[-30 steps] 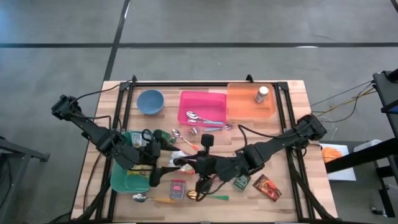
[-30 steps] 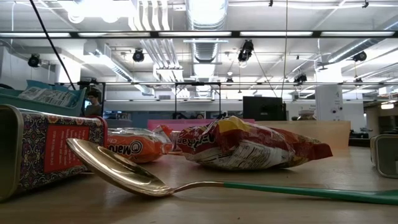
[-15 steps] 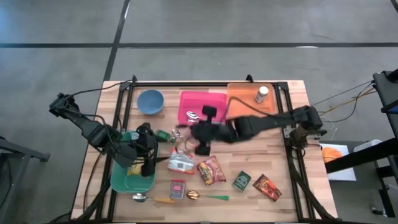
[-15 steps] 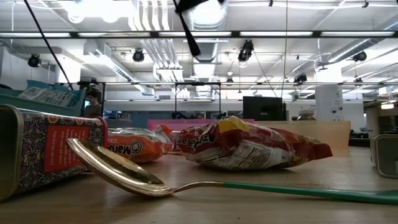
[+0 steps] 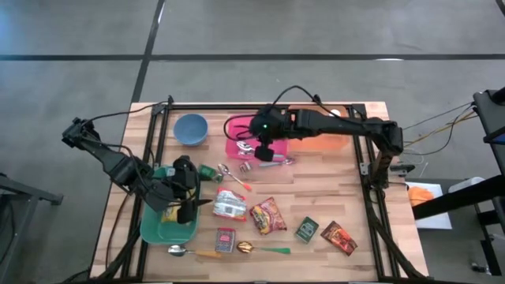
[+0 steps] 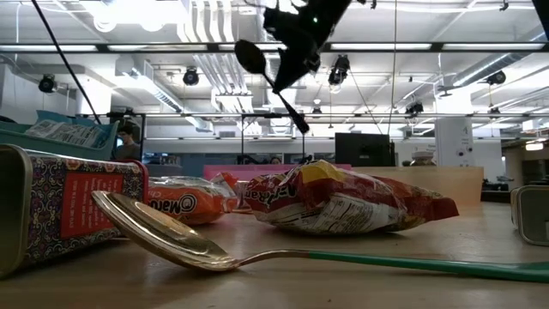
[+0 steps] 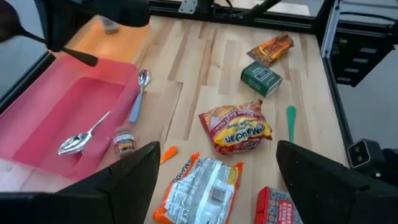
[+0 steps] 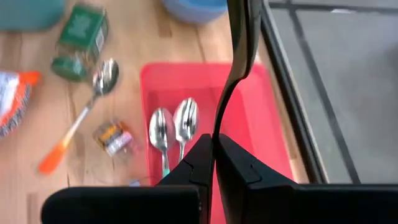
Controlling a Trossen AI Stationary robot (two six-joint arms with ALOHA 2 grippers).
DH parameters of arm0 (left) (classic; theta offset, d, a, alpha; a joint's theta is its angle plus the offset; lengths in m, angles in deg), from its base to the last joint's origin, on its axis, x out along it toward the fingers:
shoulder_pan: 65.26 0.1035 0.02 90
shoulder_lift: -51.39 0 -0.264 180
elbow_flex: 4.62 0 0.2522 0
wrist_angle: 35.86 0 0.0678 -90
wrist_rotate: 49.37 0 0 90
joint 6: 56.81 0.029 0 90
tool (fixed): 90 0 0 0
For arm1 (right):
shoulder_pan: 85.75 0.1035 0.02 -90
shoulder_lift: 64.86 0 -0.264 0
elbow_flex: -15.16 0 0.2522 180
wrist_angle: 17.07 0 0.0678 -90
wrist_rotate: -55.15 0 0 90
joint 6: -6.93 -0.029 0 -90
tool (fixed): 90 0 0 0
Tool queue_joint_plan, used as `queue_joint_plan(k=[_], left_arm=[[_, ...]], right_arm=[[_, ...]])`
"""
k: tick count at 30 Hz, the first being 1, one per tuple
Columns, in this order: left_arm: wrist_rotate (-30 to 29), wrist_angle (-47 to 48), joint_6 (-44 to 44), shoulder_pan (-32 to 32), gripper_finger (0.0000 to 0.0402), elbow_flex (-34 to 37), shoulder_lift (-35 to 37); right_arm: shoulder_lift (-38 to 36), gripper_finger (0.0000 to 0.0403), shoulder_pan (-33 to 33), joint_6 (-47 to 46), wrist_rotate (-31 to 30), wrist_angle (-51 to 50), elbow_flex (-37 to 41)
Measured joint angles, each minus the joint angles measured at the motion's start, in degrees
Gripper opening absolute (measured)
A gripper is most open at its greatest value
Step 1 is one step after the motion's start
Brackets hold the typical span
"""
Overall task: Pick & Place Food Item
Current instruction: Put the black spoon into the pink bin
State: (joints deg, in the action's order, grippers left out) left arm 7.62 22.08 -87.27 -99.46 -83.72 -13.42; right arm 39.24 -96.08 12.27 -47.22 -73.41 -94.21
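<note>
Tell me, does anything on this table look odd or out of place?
Yes. The job concerns food, yet the right gripper is shut on a dark-handled spoon above the pink plastic tray. The orange noodle packets lie untouched on the wooden table.

Two dark, slender jointed arms trailing black cables, each ending in a black, blocky two-fingered end effector.

light: bright, even, from ceiling strip lamps (image 6: 274, 47)
glare: on gold spoon (image 6: 163, 232) bowl
blur: right wrist view smeared
shadows: faint, soft
</note>
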Motion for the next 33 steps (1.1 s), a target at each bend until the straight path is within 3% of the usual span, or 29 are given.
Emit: queue_joint_plan(k=[7, 13, 33], left_arm=[[0.0, 1.2, 0.0, 0.0, 0.0325, 0.0, 0.1], [0.0, 1.1, 0.2, 0.2, 0.0325, 0.0, 0.1], [-0.4, 2.4, 0.4, 0.3, 0.0325, 0.0, 0.2]], right_arm=[[0.3, 0.0008, -2.8, 2.2, 0.7, 2.7, 6.3], [4.1, 0.0008, -3.9, 4.4, 2.7, 4.1, 7.3], [25.1, 0.0008, -4.7, 11.1, 6.5, -15.3, -13.0]])
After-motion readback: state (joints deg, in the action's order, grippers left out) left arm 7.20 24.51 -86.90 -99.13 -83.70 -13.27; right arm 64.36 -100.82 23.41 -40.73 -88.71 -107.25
